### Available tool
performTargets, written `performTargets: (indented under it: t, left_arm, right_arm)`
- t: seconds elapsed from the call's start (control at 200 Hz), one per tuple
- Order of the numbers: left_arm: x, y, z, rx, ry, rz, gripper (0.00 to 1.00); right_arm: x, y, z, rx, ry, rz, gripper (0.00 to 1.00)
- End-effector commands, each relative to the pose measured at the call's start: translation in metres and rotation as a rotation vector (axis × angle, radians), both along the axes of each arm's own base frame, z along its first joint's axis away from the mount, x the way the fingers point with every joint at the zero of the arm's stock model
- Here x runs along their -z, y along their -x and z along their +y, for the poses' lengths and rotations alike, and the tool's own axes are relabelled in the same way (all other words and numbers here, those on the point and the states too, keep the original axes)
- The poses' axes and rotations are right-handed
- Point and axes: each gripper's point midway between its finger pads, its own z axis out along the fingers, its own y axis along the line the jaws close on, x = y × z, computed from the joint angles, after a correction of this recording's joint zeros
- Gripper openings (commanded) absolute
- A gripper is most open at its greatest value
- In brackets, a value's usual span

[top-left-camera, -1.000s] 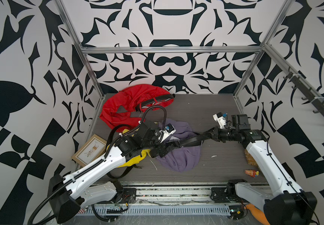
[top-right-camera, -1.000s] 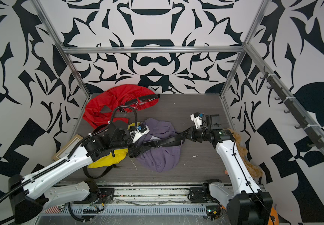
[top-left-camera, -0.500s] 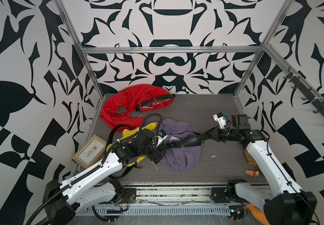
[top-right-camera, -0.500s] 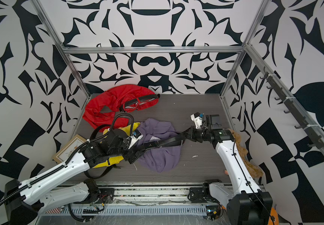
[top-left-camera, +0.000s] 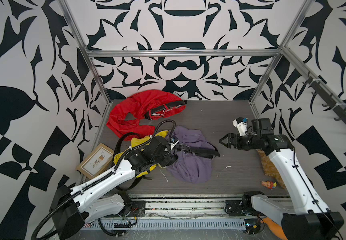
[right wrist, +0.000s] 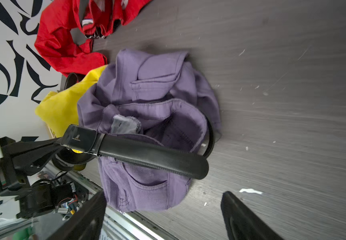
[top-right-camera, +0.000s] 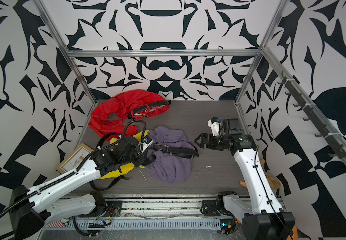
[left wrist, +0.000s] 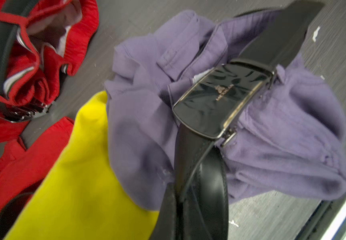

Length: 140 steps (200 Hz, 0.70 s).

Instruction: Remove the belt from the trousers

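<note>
Purple trousers lie crumpled mid-table, seen in both top views. A black belt runs across their waistband, and its free end sticks out in the air above the cloth. Its glossy buckle sits at the trousers' left side. My left gripper is shut on the belt strap right beside the buckle; the strap fills the jaws. My right gripper hovers just right of the belt end, open and holding nothing.
Red trousers with their own belt lie at the back left. A yellow garment sits under my left arm, a picture frame by the left wall. Another black belt loops at the front. Tan fluff and a small toy lie right.
My right gripper has opened and let go of the belt end, which still sticks out above the trousers. My left gripper has shut on the strap by the buckle.
</note>
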Motion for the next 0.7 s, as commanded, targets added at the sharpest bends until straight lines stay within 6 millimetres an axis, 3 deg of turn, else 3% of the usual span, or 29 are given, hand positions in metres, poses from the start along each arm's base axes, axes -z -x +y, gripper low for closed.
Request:
performTargets:
  t: [0.0,0.14,0.32,0.495,0.695]
  left_arm:
    - [-0.052,-0.010,-0.033,0.111,0.116,-0.115,0.00]
    - [-0.072,-0.002,-0.050,0.196,0.177,-0.137,0.00]
    - [-0.092,0.004,-0.062,0.254,0.234,-0.155,0.00]
    - [-0.092,0.006,-0.064,0.268,0.234,-0.137,0.00]
    - [-0.091,0.008,-0.065,0.274,0.233,-0.119,0.00]
  right_arm:
    - [-0.039,0.014,0.006,-0.121,0.097,-0.167,0.94]
    - [-0.037,0.023,0.061,-0.351,0.105,-0.284,0.96]
    - [-0.031,0.021,0.112,-0.512,0.097,-0.429,1.00]
    - [-0.028,0.015,0.149,-0.571,0.054,-0.629,0.99]
    - [-0.017,0.001,0.167,-0.568,0.129,-0.703,0.99]
